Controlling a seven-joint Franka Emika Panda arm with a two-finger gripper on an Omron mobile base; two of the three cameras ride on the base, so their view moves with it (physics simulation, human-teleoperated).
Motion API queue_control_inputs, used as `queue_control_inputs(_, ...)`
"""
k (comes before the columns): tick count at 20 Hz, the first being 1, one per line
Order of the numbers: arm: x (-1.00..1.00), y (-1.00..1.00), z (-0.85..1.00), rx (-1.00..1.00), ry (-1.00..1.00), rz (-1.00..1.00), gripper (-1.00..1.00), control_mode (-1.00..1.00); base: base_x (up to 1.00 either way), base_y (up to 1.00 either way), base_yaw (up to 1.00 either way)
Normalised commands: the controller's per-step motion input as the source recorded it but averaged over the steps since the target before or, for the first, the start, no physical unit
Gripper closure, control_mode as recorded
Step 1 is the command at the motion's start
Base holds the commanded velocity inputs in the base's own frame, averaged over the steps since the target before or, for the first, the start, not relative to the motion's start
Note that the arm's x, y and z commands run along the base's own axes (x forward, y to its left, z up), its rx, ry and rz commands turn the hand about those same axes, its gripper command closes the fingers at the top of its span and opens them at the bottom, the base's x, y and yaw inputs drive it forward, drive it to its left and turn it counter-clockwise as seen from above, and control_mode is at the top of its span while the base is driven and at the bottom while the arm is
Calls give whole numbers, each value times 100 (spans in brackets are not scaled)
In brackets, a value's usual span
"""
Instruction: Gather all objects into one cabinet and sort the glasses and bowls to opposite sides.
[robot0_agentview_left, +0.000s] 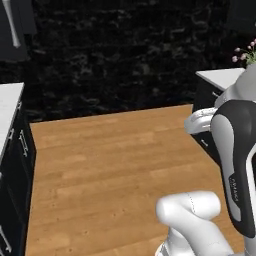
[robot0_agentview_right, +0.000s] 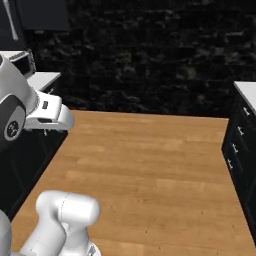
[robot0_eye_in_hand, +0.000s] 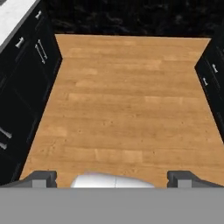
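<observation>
hand (robot0_eye_in_hand: 112, 177) wide open, empty | over wood floor (robot0_eye_in_hand: 127, 105) | btwn black cabs (robot0_eye_in_hand: 26, 83)

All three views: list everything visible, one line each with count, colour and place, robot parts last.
Wooden floor: one, light brown planks, fills the middle between the cabinet rows.
Brick back wall: one, black, behind the floor.
Low drawer cabinets on the left: one row, black with pale bar handles, white countertop.
Low drawer cabinets on the right: one row, black with small pale handles, white countertop.
Flowers: one bunch, pink, on the right countertop in the left base view.
Upper wall cabinet: one, black, top left in the right base view.
Arm: one, white with dark joints.
Gripper: one, dark fingertips, jaws wide open, holding nothing.
</observation>
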Motion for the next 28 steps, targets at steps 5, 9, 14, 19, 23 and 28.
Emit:
queue_control_inputs(5,0,0,0,0,0,0,-100,100,100,0,16)
queue_control_inputs(9,0,0,0,0,0,0,-100,100,100,0,16)
queue_control_inputs(14,0,0,0,0,0,0,-100,100,100,-1,17)
queue_control_inputs(19,0,0,0,0,0,0,-100,100,100,0,21)
queue_control_inputs(23,0,0,0,0,0,0,-100,100,100,0,39)
queue_control_inputs(28,0,0,0,0,0,0,-100,100,100,0,70)
